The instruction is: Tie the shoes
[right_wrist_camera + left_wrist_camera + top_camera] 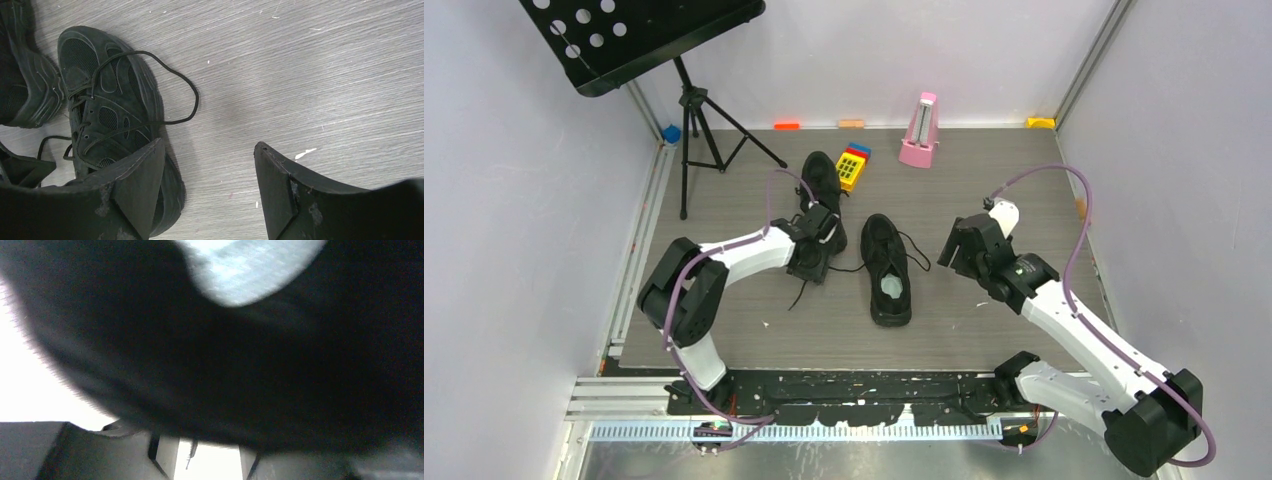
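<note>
your left hand (814, 255) sits low on the heel end of the farther sneaker (820, 178), which lies left of centre on the desk (1024, 180) with its toe pointing away from the arm bases. the left wrist camera is almost filled by that sneaker's dark upper, with its pale insole patch (250, 270) at the top, and you cannot tell from it whether the fingers are apart or clamped on anything. the nearer sneaker (887, 270) lies just right of it, toe away as well, its grey insole showing. its thin lace (175, 85) loops loose onto the wood beside it, untied, and another lace end (799, 292) trails toward the bases. your right hand (209, 145) hovers just right of the nearer sneaker (110, 110) with its fingers spread wide and nothing between them, only bare desk below. a music stand (689, 110), a pink metronome (918, 130) and a colourful toy block (853, 165) stand toward the back.
</note>
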Tool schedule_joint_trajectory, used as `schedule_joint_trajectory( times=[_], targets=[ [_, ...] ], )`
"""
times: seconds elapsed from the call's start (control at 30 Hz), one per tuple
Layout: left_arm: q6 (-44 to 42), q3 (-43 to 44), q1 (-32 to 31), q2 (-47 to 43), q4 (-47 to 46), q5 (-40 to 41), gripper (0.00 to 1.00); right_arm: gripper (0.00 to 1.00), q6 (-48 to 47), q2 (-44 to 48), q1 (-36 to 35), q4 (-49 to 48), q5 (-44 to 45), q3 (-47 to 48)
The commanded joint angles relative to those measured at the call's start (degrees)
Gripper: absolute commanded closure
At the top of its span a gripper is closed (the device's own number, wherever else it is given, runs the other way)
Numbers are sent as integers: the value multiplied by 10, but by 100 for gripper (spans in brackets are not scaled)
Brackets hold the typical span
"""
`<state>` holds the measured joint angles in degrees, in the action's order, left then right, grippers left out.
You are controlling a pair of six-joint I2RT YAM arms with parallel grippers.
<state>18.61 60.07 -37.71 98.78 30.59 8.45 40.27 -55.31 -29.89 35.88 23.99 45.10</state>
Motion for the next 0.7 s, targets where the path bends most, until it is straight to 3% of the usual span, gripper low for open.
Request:
schedule_joint_trajectory(
  times=[0.0,0.1,0.2,0.37,0.57,0.67],
  targets=[
    [24,-8,40,2,-5,-22,58,29,-15,-19,14,-3,-11,28],
    [26,-27,56,-10,-8,-39,75,29,-15,-63,29,-4,-44,42],
    [26,-41,62,-23,-5,-43,100,29,5,-106,51,-20,-84,51],
    [33,-62,62,-81,-1,-24,100,29,-11,-183,82,-65,-146,80],
    [42,-87,62,-205,10,-16,100,34,-155,-307,82,-73,-249,156],
    [41,-89,62,-240,17,-36,100,32,-193,-367,80,-37,-243,203]
  ],
)
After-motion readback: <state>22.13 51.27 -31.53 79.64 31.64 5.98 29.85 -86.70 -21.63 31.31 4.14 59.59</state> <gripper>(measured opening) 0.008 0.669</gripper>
